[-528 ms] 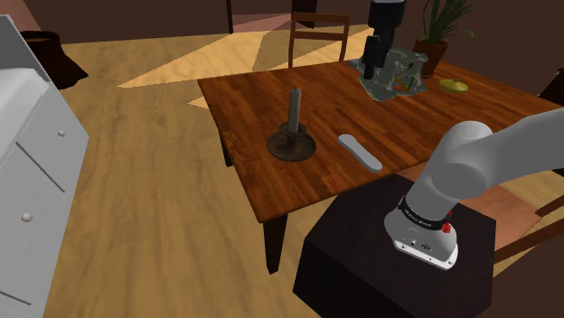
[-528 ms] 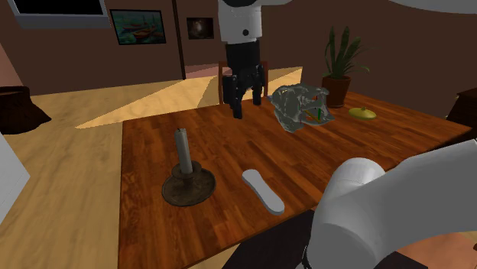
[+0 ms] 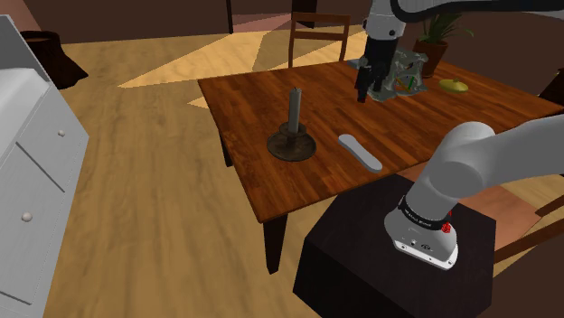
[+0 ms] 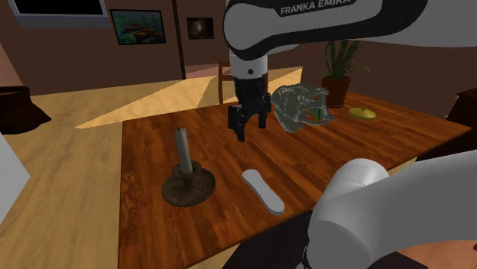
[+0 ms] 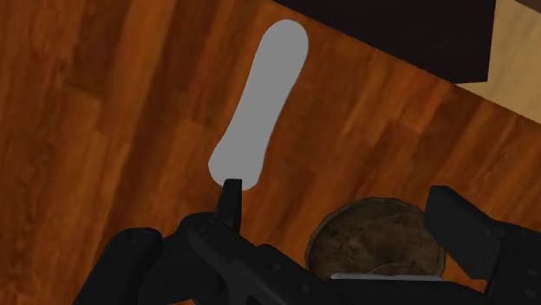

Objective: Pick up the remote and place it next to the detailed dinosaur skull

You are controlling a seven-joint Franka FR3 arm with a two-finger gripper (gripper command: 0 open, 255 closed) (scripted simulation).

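Black fingers of the gripper [image 4: 248, 127] stand apart with nothing clasped between them; we read it as open. It hangs above the wooden table [image 3: 258, 99], pointing down, just to the second exterior view's left of the dinosaur skull [image 4: 300, 105]. In the shoulder view the gripper [image 3: 363, 88] sits in front of the skull [image 3: 399, 74]. In the wrist view we look past the gripper [image 5: 338, 197] onto the remote [image 5: 260, 104], a plain pale grey bar lying flat on the boards, and onto the round dark base of a candle holder [image 5: 374, 244].

White lettering on the arm's upper link [image 4: 315, 8] reads "FRANKA EMIKA".

We find the remote [image 3: 359, 151] near the table edge closest to the stand [image 3: 361, 262], just to the shoulder view's right of the candle holder [image 3: 292, 141] and well apart from the skull. In the second exterior view the remote [image 4: 262, 190] lies untouched beside the holder [image 4: 187, 184], which carries one grey candle [image 4: 182, 147].

Beyond the skull a small yellow object [image 3: 455, 87] rests on the table, and a potted plant [image 4: 339, 69] stands behind it. A wooden chair [image 3: 318, 38] is drawn up at the far side. Pale wood flooring [image 3: 163, 208] surrounds the table, a white cabinet [image 3: 27, 154] stands at the shoulder view's left, and two framed pictures [image 4: 137, 25] hang on the brown wall.
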